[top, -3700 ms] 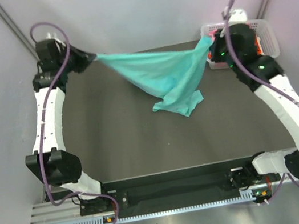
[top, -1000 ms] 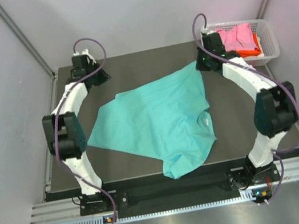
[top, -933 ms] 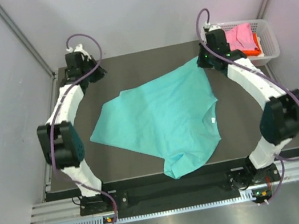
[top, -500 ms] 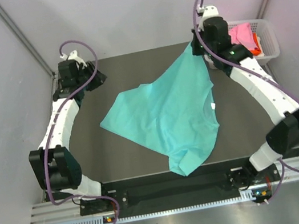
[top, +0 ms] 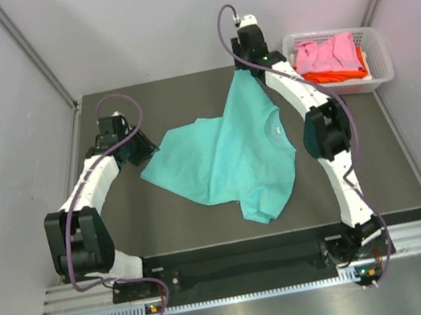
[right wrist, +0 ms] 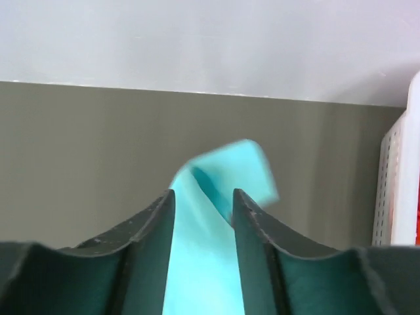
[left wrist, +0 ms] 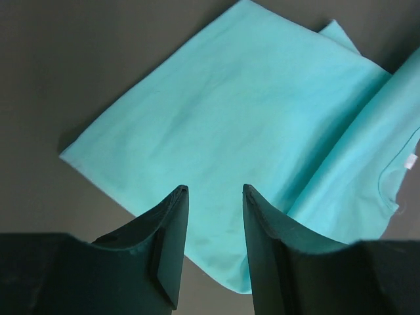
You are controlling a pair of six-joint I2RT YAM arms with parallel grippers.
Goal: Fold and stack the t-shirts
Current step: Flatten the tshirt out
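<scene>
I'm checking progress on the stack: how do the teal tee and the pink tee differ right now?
The teal tee lies spread on the table; the pink tee sits bunched in the basket. The right gripper has let go of a corner of the teal tee; no gripper touches the pink tee. Both are plain and not yet folded.

Right gripper (right wrist: 204,197) low in frame, its two dark fingers (right wrist: 141,246) apart, with a band of the teal t-shirt (right wrist: 197,269) loose beyond the gap between them. Above the tips the cloth ends in a folded corner, flopped over to the right, slightly blurred. Behind: dark table (right wrist: 79,144), pale wall (right wrist: 197,39) across the top, white lattice basket (right wrist: 394,184) wall at right edge, reddish at its lower end.
</scene>
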